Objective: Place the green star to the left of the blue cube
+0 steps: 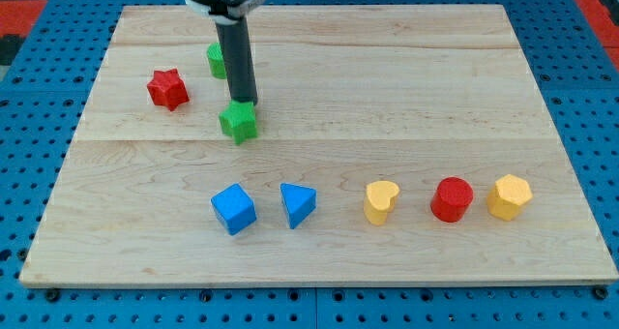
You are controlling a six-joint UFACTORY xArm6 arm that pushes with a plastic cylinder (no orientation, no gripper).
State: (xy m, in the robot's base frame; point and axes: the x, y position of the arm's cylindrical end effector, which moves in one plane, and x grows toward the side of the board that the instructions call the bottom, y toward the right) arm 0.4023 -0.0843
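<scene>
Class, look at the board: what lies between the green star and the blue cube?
Nothing: in the camera view, only bare wood separates the green star from the blue cube below it. My tip touches the star's top edge, on the far side.

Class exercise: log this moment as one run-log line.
my tip at green star top edge | blue cube below, apart | star not yet left of cube

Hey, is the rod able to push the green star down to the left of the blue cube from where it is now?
Probably yes. My tip sits at the green star's top edge, on the side away from the blue cube, with bare board between them. The push must angle toward the view's left.
</scene>
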